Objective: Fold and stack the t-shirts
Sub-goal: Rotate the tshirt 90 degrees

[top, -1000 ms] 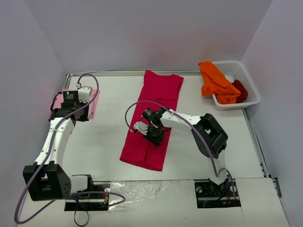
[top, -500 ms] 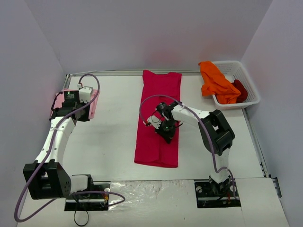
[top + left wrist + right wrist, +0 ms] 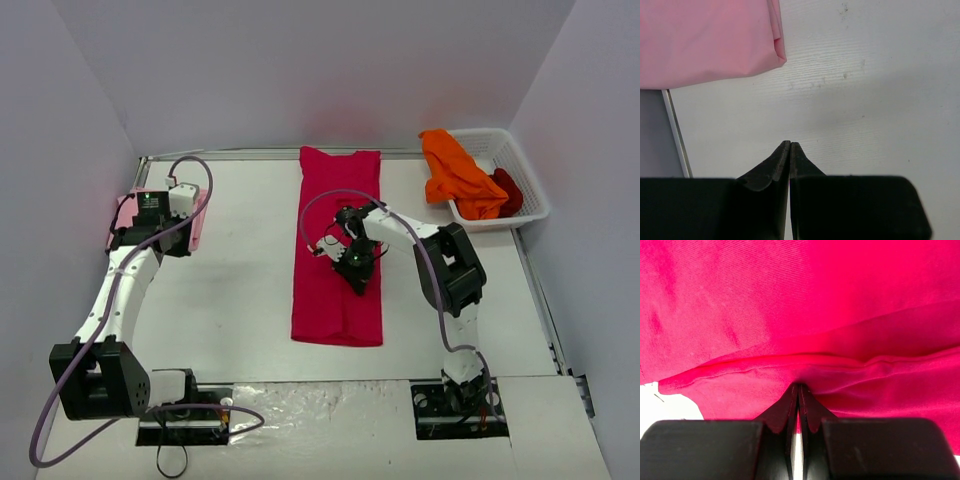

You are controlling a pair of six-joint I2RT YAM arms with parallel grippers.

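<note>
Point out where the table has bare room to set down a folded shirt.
Widest bare table lies between the pink shirt and the crimson shirt. A smaller patch lies right of the crimson shirt, nearer than the basket, partly under the right arm. Crowded: the middle, where the right gripper sits on the crimson shirt, and the basket corner.
</note>
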